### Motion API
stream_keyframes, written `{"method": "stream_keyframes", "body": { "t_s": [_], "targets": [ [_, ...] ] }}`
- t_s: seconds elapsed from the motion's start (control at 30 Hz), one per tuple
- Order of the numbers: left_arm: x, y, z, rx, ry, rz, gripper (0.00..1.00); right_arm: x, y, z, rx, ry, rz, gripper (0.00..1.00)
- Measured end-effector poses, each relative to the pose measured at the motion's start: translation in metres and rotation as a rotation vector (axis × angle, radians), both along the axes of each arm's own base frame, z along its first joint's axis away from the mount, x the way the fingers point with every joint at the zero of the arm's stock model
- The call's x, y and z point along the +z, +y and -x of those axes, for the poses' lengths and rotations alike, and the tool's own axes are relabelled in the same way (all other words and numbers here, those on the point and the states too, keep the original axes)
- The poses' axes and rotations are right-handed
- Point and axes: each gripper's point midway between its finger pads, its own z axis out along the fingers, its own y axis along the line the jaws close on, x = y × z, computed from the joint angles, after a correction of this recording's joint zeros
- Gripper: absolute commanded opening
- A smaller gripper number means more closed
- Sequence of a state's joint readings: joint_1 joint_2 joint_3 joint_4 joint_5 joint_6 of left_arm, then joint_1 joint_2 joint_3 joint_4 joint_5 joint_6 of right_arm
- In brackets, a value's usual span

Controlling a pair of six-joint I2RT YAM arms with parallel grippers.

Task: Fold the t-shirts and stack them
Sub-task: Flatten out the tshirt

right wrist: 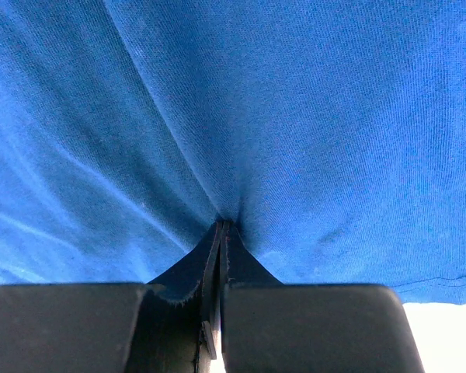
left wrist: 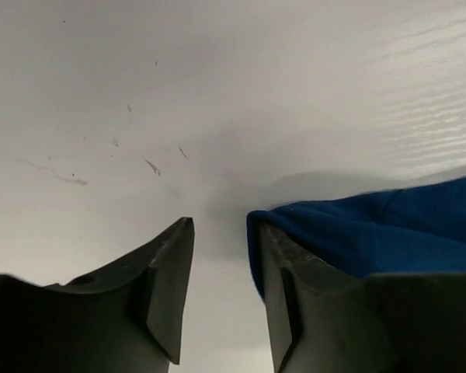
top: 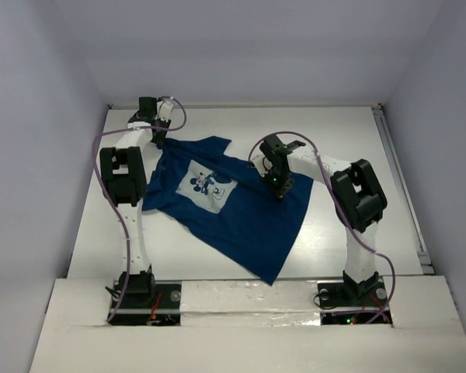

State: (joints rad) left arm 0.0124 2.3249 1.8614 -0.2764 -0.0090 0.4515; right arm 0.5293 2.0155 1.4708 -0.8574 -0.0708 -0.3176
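Note:
The dark blue t-shirt (top: 241, 214) lies spread face up on the white table, with its white printed graphic (top: 206, 185) towards the left. My left gripper (top: 161, 141) is at the shirt's far left corner. In the left wrist view it (left wrist: 225, 233) is open with bare table between the jaws, and a blue cloth edge (left wrist: 388, 225) lies against the outside of the right finger. My right gripper (top: 282, 192) is down on the shirt's right side. In the right wrist view it (right wrist: 224, 224) is shut, and the blue cloth (right wrist: 295, 116) puckers into creases at its tips.
The white table (top: 334, 132) is enclosed by pale walls on the left, back and right. A metal rail (top: 404, 194) runs along its right edge. Purple cables (top: 101, 155) loop beside the left arm. A white ledge (top: 241, 295) holds the arm bases at the near edge.

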Motion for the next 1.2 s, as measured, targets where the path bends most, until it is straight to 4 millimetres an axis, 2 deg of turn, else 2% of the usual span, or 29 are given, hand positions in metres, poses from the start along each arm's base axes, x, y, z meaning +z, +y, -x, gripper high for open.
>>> {"method": "stream_keyframes", "body": {
  "t_s": [0.03, 0.2, 0.27, 0.37, 0.43, 0.57, 0.67, 0.73, 0.83, 0.97, 1.03, 1.1, 1.2],
  "targets": [
    [0.002, 0.000, 0.000, -0.001, -0.006, 0.009, 0.40, 0.000, 0.000, 0.000, 0.000, 0.000, 0.001, 0.00],
    [0.014, -0.010, 0.008, -0.022, 0.015, 0.072, 0.41, 0.000, -0.001, 0.000, -0.001, 0.000, 0.004, 0.00],
    [0.025, -0.017, 0.011, -0.042, 0.012, 0.095, 0.41, 0.000, -0.001, 0.000, -0.001, 0.001, 0.006, 0.00],
    [0.057, -0.035, 0.014, -0.085, -0.037, 0.116, 0.42, 0.001, -0.002, 0.000, -0.004, 0.000, 0.010, 0.00],
    [0.087, -0.056, 0.018, -0.133, -0.097, 0.128, 0.42, 0.001, -0.002, 0.000, -0.005, 0.001, 0.013, 0.00],
    [0.148, -0.118, 0.036, -0.333, -0.216, 0.185, 0.38, 0.000, -0.002, 0.000, -0.005, 0.001, 0.013, 0.00],
    [0.166, -0.164, 0.056, -0.533, -0.253, 0.200, 0.36, 0.000, -0.002, 0.000, -0.005, 0.002, 0.013, 0.00],
    [0.159, -0.189, 0.067, -0.669, -0.239, 0.191, 0.36, 0.000, -0.002, 0.000, -0.005, 0.002, 0.012, 0.00],
    [0.121, -0.203, 0.080, -0.809, -0.145, 0.166, 0.42, 0.000, -0.001, 0.001, -0.004, 0.005, 0.008, 0.00],
    [0.060, -0.201, 0.074, -0.918, 0.027, 0.138, 0.47, 0.001, 0.000, 0.002, -0.002, 0.011, -0.001, 0.00],
    [0.036, -0.199, 0.072, -0.940, 0.093, 0.136, 0.47, 0.001, 0.001, 0.002, -0.001, 0.013, -0.005, 0.00],
    [0.018, -0.196, 0.075, -0.956, 0.151, 0.138, 0.47, 0.001, 0.002, 0.003, 0.000, 0.015, -0.009, 0.00],
    [0.012, -0.193, 0.080, -0.970, 0.190, 0.139, 0.47, 0.001, 0.002, 0.004, 0.001, 0.021, -0.013, 0.00]
  ]
}}
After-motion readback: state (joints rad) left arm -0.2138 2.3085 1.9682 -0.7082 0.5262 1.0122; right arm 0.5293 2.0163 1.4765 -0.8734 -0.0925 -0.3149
